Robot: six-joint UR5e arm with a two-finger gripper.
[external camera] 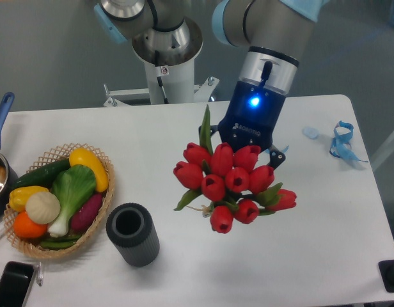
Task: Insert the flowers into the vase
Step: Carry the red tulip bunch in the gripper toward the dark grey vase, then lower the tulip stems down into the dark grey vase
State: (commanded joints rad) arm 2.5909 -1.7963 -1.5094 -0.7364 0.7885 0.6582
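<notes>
The flowers (228, 181) are a tied bunch of red tulip buds with green leaves, held in the air over the table's middle with the buds facing the camera. My gripper (243, 153) is behind and above the bunch; its fingers are hidden by the buds, and it seems shut on the stems. The vase (133, 234), a dark grey ribbed cylinder with an open round mouth, stands upright on the table to the lower left of the flowers, apart from them.
A woven wicker basket (31, 247) full of vegetables stands left of the vase, almost touching it. A pot with a blue handle (1, 114) is at the far left edge. A blue ribbon (341, 141) lies at the right. A black phone (11, 285) lies at the bottom left.
</notes>
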